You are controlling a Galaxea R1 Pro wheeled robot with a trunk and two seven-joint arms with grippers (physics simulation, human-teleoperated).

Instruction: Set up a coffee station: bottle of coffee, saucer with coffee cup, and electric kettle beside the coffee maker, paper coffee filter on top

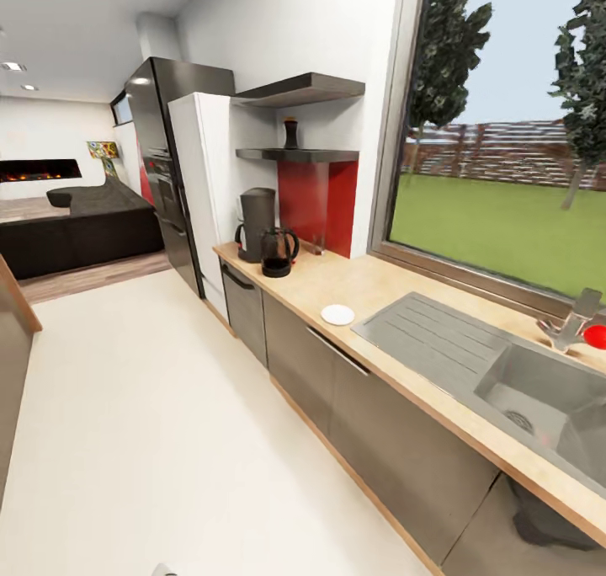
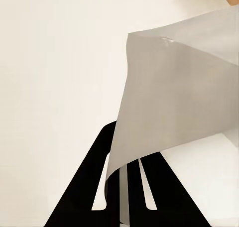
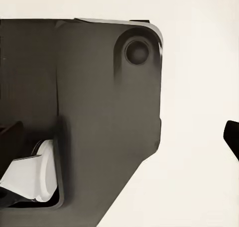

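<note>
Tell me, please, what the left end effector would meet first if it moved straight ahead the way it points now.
Probably the pale floor. The left end effector is shut on a white folded paper coffee filter, and beyond it nothing else appears; depth is unclear.

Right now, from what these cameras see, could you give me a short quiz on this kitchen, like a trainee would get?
1. True or false: the small dark jar with the gold-brown lid stands on the lower black shelf.
2. Which lies nearest the steel sink: A, the tall dark grey coffee maker; B, the squat dark glass kettle; C, the flat round white saucer?
3. What does the left gripper pinch?
Key: 1 true; 2 C; 3 a white paper sheet, seemingly the filter.
</note>
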